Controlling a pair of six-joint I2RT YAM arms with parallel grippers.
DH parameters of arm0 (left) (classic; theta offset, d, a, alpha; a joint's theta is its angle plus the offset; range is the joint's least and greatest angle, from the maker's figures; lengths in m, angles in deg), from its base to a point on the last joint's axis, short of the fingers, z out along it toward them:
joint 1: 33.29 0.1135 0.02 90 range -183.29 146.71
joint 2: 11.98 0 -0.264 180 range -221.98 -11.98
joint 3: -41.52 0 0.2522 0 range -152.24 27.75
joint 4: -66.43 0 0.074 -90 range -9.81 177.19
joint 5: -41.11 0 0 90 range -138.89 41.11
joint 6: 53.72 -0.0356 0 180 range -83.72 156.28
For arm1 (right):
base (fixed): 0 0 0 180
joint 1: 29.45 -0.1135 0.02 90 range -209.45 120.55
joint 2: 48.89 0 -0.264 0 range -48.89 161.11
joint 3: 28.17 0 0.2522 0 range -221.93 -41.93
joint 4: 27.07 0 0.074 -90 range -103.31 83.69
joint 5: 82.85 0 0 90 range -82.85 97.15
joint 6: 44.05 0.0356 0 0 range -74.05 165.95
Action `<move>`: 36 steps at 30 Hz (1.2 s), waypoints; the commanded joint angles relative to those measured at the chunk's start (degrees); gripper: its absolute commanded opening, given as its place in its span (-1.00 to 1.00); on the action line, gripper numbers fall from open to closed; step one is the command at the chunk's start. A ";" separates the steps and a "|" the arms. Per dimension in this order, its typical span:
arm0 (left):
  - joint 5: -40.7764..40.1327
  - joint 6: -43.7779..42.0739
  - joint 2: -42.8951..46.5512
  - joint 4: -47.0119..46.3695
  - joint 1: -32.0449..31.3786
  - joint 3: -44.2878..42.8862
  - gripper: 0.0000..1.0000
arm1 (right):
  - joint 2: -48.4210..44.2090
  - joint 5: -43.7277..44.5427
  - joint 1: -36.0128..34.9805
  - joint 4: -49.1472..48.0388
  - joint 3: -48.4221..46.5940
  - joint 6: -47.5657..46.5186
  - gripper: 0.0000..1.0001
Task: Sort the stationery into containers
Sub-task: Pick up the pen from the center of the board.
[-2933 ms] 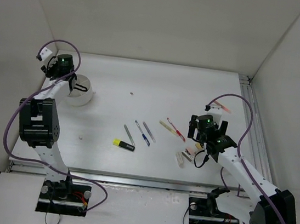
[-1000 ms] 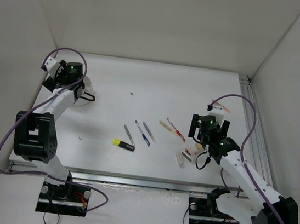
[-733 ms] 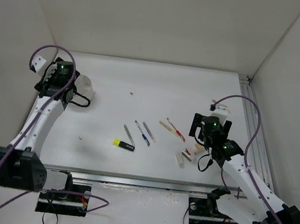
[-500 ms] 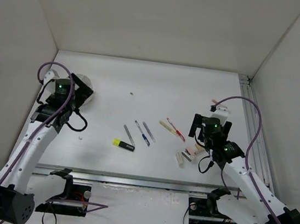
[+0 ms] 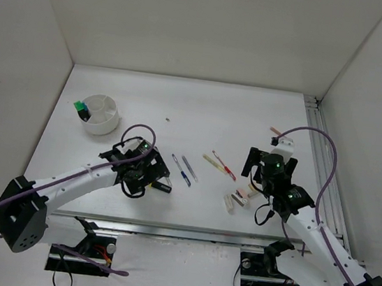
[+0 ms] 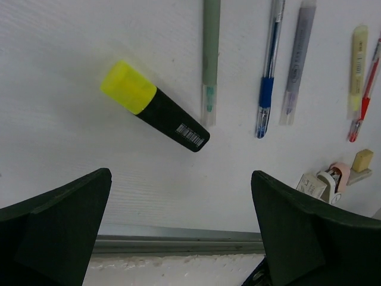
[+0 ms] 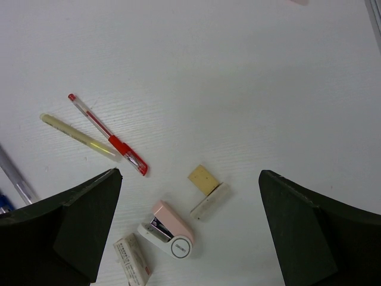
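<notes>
The round white container (image 5: 106, 124) stands at the back left with a green-ended highlighter (image 5: 80, 109) in one compartment. My left gripper (image 5: 147, 178) hangs open over the yellow highlighter (image 6: 153, 106), nothing between its fingers (image 6: 65, 220). Beside it lie a grey pen (image 6: 209, 56), a blue pen (image 6: 268, 71) and a silver pen (image 6: 296, 65). My right gripper (image 5: 266, 173) is open above the small pieces: a tan eraser (image 7: 203, 180), a white block (image 7: 208, 205), a pink stapler (image 7: 169, 235) and a white box (image 7: 132, 259). A red pen (image 7: 107, 136) and beige stick (image 7: 77, 137) lie further left.
White walls close in the table on three sides. A metal rail (image 5: 319, 160) runs along the right edge and another along the near edge (image 6: 178, 243). A tiny speck (image 5: 168, 119) lies mid-table.
My left arm has swung from the container at the back left to the front middle, over the yellow highlighter, and its jaws have opened. The right gripper has drifted slightly.
</notes>
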 commanded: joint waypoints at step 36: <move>-2.94 17.83 -21.18 6.55 3.48 -7.71 0.05 | -2.71 1.44 -0.39 -1.52 -0.45 0.61 0.96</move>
